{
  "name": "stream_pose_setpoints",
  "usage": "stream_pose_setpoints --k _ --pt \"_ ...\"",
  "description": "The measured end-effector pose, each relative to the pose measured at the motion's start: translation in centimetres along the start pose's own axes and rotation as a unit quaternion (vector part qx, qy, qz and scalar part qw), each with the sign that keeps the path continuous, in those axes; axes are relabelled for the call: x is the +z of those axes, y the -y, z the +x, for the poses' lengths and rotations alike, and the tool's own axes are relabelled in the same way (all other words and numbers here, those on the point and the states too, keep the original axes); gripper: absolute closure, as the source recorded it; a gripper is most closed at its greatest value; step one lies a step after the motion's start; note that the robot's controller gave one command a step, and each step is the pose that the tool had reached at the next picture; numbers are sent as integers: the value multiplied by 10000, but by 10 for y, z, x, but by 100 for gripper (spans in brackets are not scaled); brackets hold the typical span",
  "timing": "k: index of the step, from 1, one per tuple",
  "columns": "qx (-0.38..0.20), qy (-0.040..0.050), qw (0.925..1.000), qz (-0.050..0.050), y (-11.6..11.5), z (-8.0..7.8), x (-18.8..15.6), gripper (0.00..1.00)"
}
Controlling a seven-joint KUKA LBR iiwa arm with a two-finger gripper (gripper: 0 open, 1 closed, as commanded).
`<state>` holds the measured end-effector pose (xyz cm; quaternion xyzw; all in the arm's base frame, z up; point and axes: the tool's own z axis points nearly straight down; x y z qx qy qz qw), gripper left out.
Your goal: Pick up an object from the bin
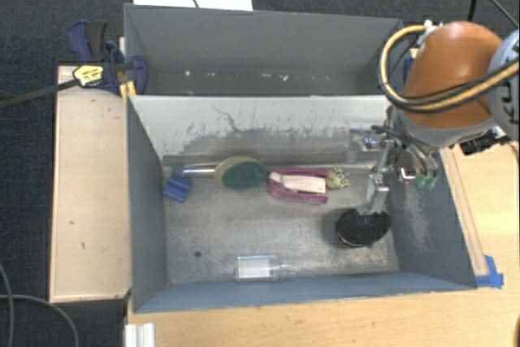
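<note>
Well, from where I stand the gripper (379,206) hangs low in the right part of the bin (154,175). Its lower end comes down at the upper edge of a black, roundish object (360,230) that lies on the floor near the right wall. Whether it touches that black thing or stops just above it I cannot tell. Nor can I tell whether the gripper is apart or together, because the orange cover (451,69) on the wrist and the cable (396,85) looped round it hide much of the mechanism. The black object is so dark that I cannot make out what kind of thing it is, only a rounded, somewhat glossy shape.

The other things lie in a row along the foot of the back wall. At the left is a blue piece (177,188), and beside it a brush-like thing with a dark green round head (242,174) and a pale handle. I cannot tell whether the blue piece belongs to that handle. Next comes a purple and white packet (296,184), then just beside it a small beige lump (337,178), too small to name. A small clear plastic item (258,266) lies well apart near the front wall, pale against the grey floor.
</note>
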<state>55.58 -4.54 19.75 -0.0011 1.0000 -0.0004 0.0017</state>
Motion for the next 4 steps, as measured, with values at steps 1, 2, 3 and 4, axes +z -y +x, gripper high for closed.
stream_pose_setpoints --k 1,2,3,4 --pt "-1587 -42 9873 -17 18 46 130 0" --pt "-2271 7 9739 -1 84 57 127 0" --pt "-2286 8 9735 -13 80 56 127 100" --pt "-2741 29 9617 16 87 55 -11 100"
